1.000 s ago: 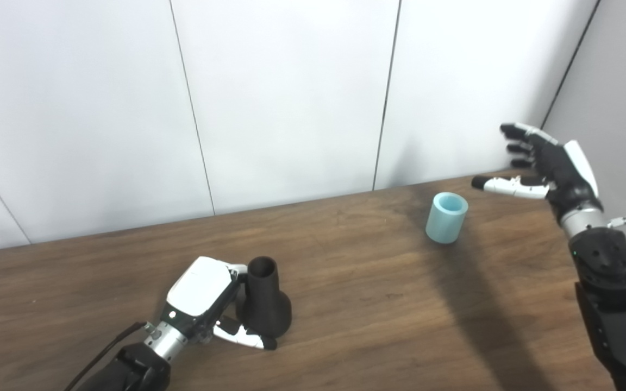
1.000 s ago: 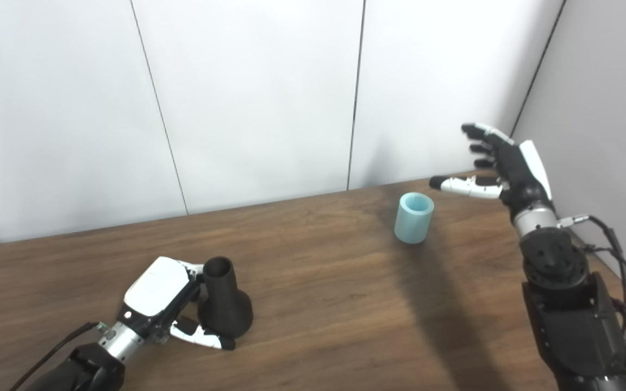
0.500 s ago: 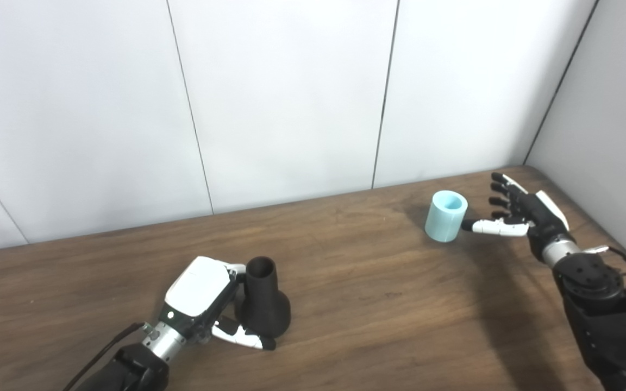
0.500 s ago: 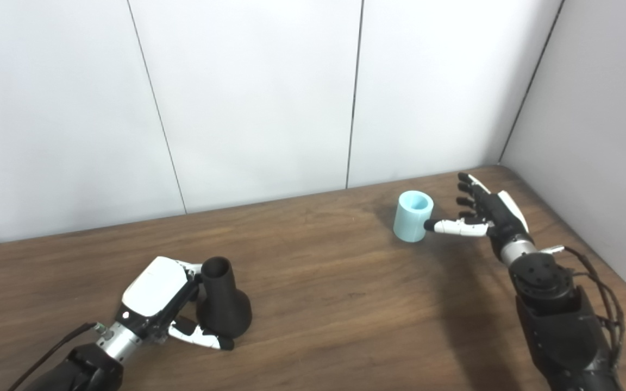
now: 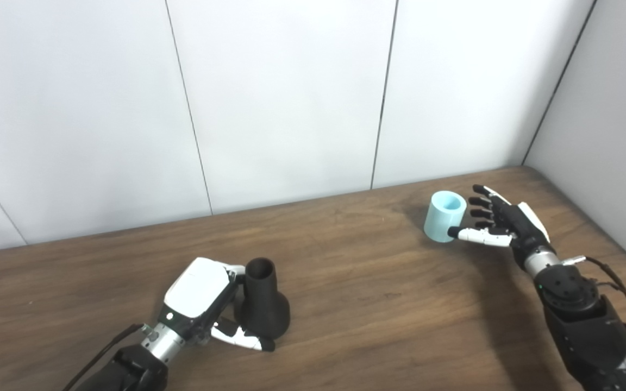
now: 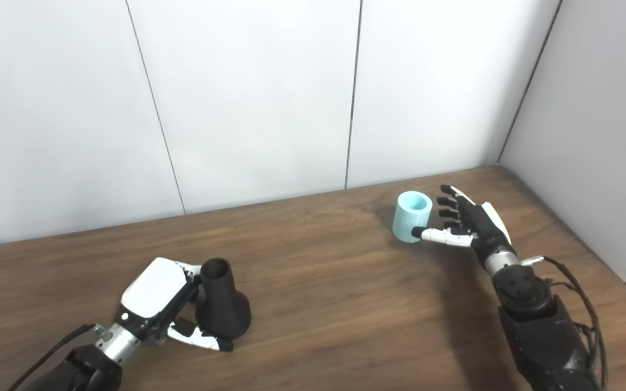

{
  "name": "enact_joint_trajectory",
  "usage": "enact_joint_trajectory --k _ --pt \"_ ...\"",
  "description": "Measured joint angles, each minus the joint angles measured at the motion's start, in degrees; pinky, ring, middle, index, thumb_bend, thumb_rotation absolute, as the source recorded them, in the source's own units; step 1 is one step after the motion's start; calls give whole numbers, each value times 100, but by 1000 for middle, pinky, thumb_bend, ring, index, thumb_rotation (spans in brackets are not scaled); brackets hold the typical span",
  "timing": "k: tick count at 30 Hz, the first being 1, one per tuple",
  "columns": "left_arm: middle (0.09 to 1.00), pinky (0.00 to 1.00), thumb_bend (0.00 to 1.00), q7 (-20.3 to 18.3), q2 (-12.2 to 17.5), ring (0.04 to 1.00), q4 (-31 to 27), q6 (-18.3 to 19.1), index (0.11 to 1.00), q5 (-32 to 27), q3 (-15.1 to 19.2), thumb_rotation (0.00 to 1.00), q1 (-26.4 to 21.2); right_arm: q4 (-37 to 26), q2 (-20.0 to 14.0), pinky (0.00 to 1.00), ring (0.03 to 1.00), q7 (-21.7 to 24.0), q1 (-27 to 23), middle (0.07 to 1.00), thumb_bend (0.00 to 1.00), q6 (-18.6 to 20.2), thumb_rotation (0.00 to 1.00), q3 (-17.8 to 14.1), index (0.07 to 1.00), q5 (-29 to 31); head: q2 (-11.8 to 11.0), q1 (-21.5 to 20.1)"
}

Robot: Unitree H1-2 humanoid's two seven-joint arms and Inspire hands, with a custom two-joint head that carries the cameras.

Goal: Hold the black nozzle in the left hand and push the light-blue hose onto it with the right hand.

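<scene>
Nozzle [image 5: 262,300] upright on table [image 5: 378,304], near left, left hand [image 5: 199,296] around it. Hose [image 5: 444,215] upright far right, right hand [image 5: 500,225] just beside.

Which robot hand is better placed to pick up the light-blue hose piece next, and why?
The right robot hand. It sits open beside the short light-blue cylindrical hose, thumb at its base. The left robot hand is far across the wooden table, wrapped around the black flared nozzle.
</scene>
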Motion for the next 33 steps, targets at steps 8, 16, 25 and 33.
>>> enact_joint_trajectory --k 8,16,25,33 --pt "393 299 520 -6 3 407 1 0 499 -24 -2 0 0 44 29 734 797 -5 -46 840 881 -168 251 189 881 -56 18 35" --pt "458 292 526 -2 4 396 2 -1 487 -25 -9 0 0 -4 41 735 785 -4 -77 826 845 -149 214 354 867 -132 70 70" --pt "392 304 520 -16 10 412 2 -2 499 -60 -12 0 -1 -28 40 698 739 2 -123 782 811 -145 168 502 819 -176 114 88" --pt "390 297 519 -16 12 406 -1 -3 497 -77 -32 0 -9 125 71 345 397 -445 -186 444 539 -441 0 716 509 -755 158 97"
